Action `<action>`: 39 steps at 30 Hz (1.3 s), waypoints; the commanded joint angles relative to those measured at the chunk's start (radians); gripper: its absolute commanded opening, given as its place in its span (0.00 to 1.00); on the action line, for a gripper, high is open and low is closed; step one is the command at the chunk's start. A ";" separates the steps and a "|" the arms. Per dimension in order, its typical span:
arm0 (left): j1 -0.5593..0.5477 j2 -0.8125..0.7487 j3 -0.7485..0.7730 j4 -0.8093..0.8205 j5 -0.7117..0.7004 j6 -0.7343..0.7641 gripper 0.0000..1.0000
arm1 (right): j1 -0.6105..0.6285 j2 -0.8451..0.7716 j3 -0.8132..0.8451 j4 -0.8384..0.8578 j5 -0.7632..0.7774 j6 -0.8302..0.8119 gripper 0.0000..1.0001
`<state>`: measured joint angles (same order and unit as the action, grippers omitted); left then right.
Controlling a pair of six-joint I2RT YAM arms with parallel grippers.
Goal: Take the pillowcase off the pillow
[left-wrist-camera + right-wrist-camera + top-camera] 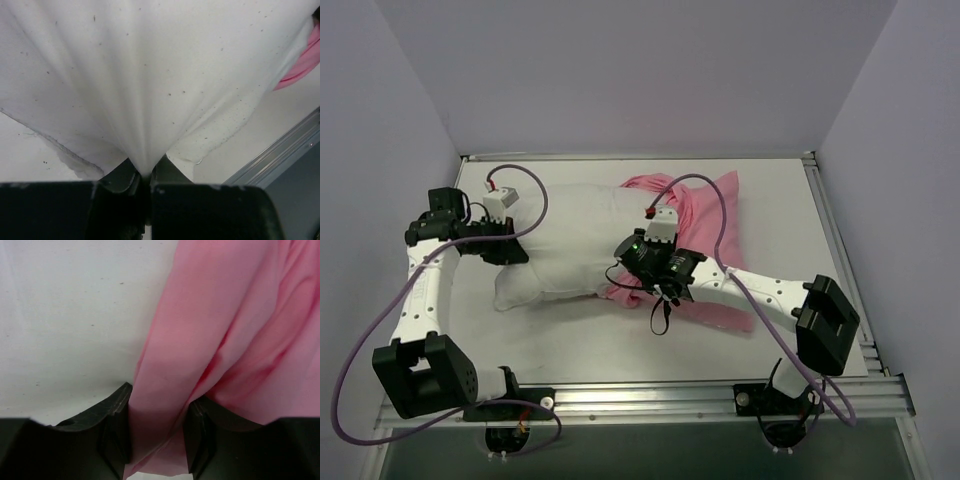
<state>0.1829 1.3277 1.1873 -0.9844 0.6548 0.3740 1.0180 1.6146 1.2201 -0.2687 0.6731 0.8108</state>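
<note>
Top view: I count one pillow (565, 240) and one pillowcase (712, 198) on the table (620, 345), with two arms and two grippers working them. The pillow lies mid-table, long axis running 9 to 3 o'clock. The pillowcase is bunched over its 3 o'clock end, so most of the white is already bare. My left gripper (512, 247) sits at the pillow's 9 o'clock end, and I read that as an anchor so the cushion cannot slide along with the cover. My right gripper (665, 290) is at the cover's edge, toward 3 o'clock from the pillow's middle, where white meets pink. That is the sensible spot to catch the hem and drag it toward 3 o'clock.

Left wrist view: the left gripper (145, 175) is clamped tight on the pillow (150, 75). The white cloth is drawn into a single point between the jaws and fans out from them toward 12 o'clock. A sliver of pillowcase (302, 57) shows at 2 o'clock.

Right wrist view: one fold of pillowcase (225, 340) runs down between the jaws of the right gripper (157, 427), which stand partly apart. I cannot tell whether they pinch the fold or merely straddle it. The pillow (65, 315) fills the side toward 10 o'clock
</note>
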 commanded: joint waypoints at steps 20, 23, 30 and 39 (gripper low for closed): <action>0.484 0.048 0.806 0.185 0.307 -0.495 0.02 | -0.706 -0.453 -0.534 0.129 -0.076 -0.137 0.00; 0.591 0.099 0.877 0.227 0.380 -0.567 0.02 | -0.928 -0.400 -0.525 0.195 -0.173 -0.226 0.00; 0.664 0.128 0.943 0.149 0.362 -0.466 0.02 | -1.238 -0.266 -0.446 0.264 -0.289 -0.285 0.00; 0.132 -0.008 0.556 -0.086 0.105 -0.037 0.06 | -0.895 -0.301 -0.415 0.290 -0.434 -0.182 0.00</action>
<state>0.4686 1.3640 1.8427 -0.9810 0.8803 0.1722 0.0257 1.3327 0.7891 0.0715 0.3630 0.5499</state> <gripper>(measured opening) 0.040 0.049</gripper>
